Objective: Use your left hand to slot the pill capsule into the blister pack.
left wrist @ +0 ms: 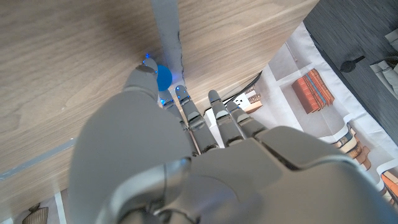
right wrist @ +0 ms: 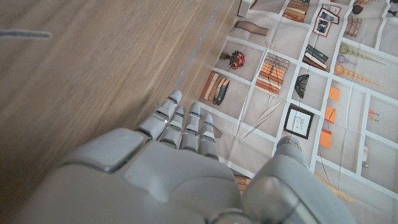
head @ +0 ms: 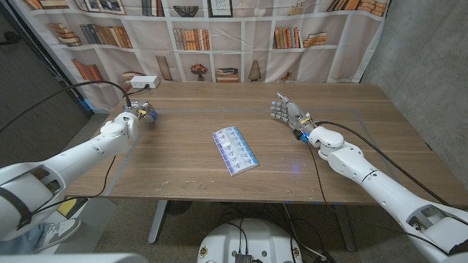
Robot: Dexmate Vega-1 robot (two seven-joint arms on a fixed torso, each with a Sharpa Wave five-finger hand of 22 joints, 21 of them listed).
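Pinching a small blue pill capsule (left wrist: 163,77) between thumb and fingertip, the left hand (head: 137,113) sits at the table's (head: 183,164) left side, well apart from the blister pack (head: 235,150), which lies mid-table. Over on the right, the right hand (head: 287,112) holds nothing, its fingers straight and close together.

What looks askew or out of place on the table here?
The blister pack lies at a slant mid-table, not square to the edge. The blue capsule sits at the left robot hand fingertips, far from the pack. Nothing looks spilled or damaged.
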